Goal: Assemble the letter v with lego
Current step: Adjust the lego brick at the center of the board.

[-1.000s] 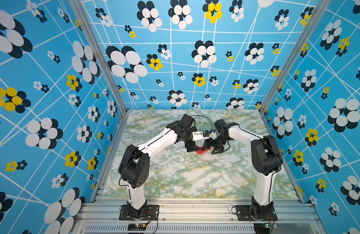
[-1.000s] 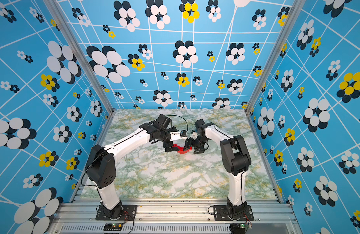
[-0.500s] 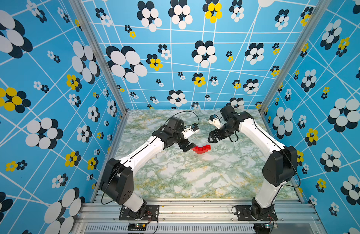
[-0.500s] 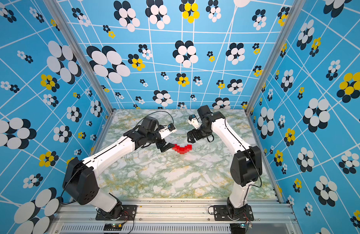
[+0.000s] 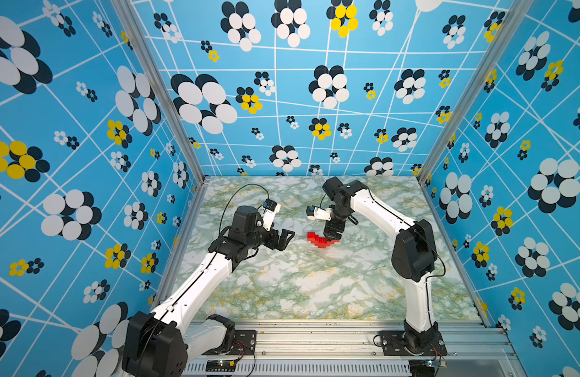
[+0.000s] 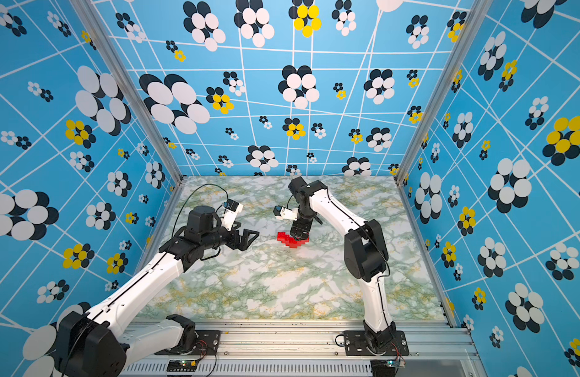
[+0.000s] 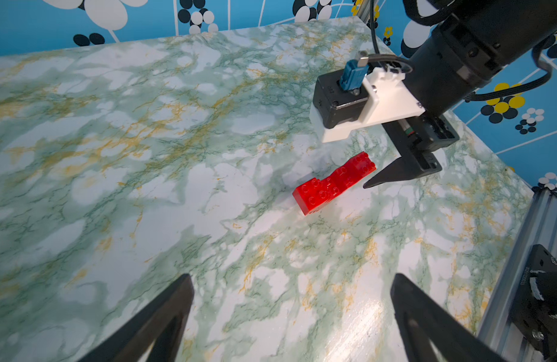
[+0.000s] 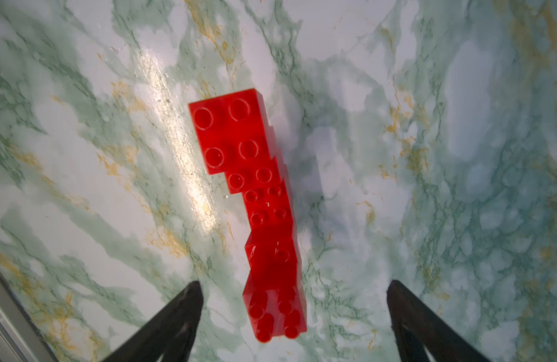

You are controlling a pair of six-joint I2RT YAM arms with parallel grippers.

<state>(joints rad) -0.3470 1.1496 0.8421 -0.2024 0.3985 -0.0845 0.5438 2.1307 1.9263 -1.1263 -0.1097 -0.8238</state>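
Since both claws are spread wide with nothing in them, I'd call this the grab step. The right claw point(image 5: 332, 233) hangs just over the 3 o'clock arm of the letter v point(image 5: 321, 241), its fingertips point(image 8: 189, 301) either side of that end without touching, and the left claw point(image 5: 283, 240) sits apart at 9 o'clock. The red lego lies joined near the middle of the marble table point(image 5: 298, 287), so next I reckon the right claw closes on it.
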